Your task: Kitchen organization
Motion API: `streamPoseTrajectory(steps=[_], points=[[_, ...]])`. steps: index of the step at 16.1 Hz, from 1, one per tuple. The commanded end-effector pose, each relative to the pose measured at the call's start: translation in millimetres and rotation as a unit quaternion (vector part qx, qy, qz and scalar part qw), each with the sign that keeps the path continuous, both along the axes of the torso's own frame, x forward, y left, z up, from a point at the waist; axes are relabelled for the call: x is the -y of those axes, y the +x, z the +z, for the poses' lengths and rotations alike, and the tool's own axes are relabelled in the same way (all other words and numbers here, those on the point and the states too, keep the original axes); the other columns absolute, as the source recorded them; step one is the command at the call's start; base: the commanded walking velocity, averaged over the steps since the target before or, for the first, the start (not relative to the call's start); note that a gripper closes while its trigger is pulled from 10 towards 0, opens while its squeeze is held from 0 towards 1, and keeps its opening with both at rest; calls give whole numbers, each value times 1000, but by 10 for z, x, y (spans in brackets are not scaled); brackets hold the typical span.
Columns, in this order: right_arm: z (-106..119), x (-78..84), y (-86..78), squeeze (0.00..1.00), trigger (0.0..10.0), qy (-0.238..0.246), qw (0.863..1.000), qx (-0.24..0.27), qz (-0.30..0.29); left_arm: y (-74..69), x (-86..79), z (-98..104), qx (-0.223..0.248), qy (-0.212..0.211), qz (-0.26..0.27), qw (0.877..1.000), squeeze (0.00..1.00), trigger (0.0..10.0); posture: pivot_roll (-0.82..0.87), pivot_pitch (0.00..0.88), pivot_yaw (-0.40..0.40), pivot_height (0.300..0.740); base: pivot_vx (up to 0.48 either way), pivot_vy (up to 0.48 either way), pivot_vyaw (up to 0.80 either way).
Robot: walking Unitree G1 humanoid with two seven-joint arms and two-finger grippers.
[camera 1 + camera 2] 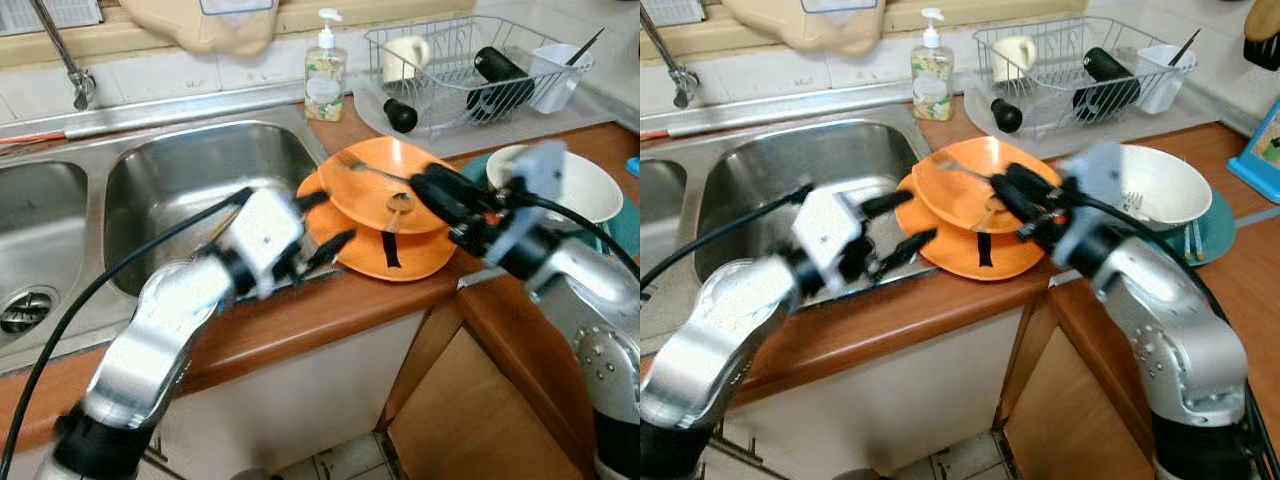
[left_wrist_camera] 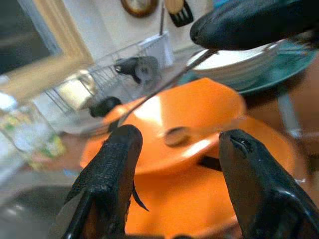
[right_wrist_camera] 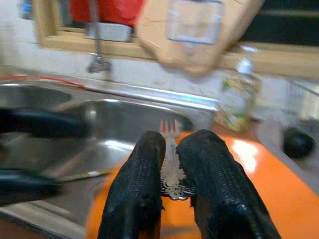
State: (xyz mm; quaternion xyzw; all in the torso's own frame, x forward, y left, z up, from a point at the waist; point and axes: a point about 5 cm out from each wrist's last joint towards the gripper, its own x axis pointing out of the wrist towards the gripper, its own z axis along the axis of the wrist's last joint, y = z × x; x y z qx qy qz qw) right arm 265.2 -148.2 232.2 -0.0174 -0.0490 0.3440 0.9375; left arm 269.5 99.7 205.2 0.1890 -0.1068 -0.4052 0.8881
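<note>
Pinching fork, right hand closed; left hand agape.

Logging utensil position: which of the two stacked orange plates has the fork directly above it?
The upper orange plate: the fork is above it, pinched by the right gripper.

Orange plates, stacked, with a black mark on the lower one. Silver fork with an ornate embossed handle, between black textured fingers. Silver arms, black cables. Steel-grey sink. Reddish-brown wooden counter. White bowl on a teal plate. Clear soap bottle, white pump, green and yellow flowery label. Wire rack holding a cream mug and black items.
</note>
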Motion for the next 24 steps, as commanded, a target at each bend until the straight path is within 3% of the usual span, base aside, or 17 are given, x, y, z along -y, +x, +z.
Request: streamPoseTrajectory(steps=[1, 2, 3, 7, 8, 9, 10, 11, 16, 20, 21, 22, 23, 24], points=[[41, -81, -28, 0, 0, -5, 1000, 0, 17, 57, 8, -9, 14, 16, 9, 1000, 0, 9137, -67, 0, 40, 740, 0, 0, 0], [48, -115, -38, 0, 0, -7, 1000, 1, 24, 82, 14, 6, 22, 20, 11, 999, 0, 3686, -67, 0, 40, 740, 0, 0, 0], [60, -167, -55, 0, 0, -10, 999, 1, 36, 119, 27, 32, 34, 23, 12, 999, 0, 2667, -69, 0, 41, 740, 0, 0, 0], [83, -255, -86, 0, 0, -17, 998, -4, 54, 204, 59, 16, 58, 47, 12, 997, 0, 2039, -70, 0, 39, 740, 0, 0, 0], [85, -262, -87, 0, 0, -17, 998, -4, 56, 212, 63, 9, 59, 51, 12, 997, 0, 2235, -69, 0, 37, 740, 0, 0, 0], [88, -283, -89, 0, 0, -16, 998, -5, 60, 237, 73, -11, 67, 69, 10, 995, 0, 4784, -69, 0, 37, 740, 0, 0, 0], [90, -303, -90, 0, 0, -16, 998, -6, 64, 252, 78, -17, 72, 78, 8, 994, 0, 5608, -69, 0, 37, 740, 0, 0, 0], [94, -320, -95, 0, 0, -16, 998, -6, 67, 272, 78, -7, 80, 83, 12, 993, 0, 10000, -69, 0, 37, 740, 0, 0, 0], [70, -375, -117, 0, 0, -21, 997, -15, 79, 346, 83, 55, 121, 91, 29, 988, 0, 10000, -70, 0, 39, 740, 0, 0, 0], [62, -365, -96, 0, 0, -24, 997, -18, 71, 344, 92, 26, 126, 104, 20, 986, 0, 10000, -72, 0, 40, 740, 0, 0, 0], [91, -378, -98, 0, 0, -20, 997, -15, 76, 343, 92, -8, 126, 118, 12, 985, 0, 5608, -72, 0, 40, 740, 0, 0, 0], [99, -382, -100, 0, 0, -19, 997, -15, 78, 343, 91, -18, 126, 125, 10, 984, 0, 5608, -72, 0, 40, 740, 0, 0, 0], [98, -385, -99, 0, 0, -19, 997, -15, 79, 348, 88, -31, 129, 130, 11, 983, 0, 1098, -74, 0, 39, 740, 0, 0, 0], [96, -387, -100, 0, 0, -20, 997, -15, 79, 353, 83, -40, 130, 136, 11, 982, 0, 0, -74, 0, 39, 740, 0, 0, 0]])
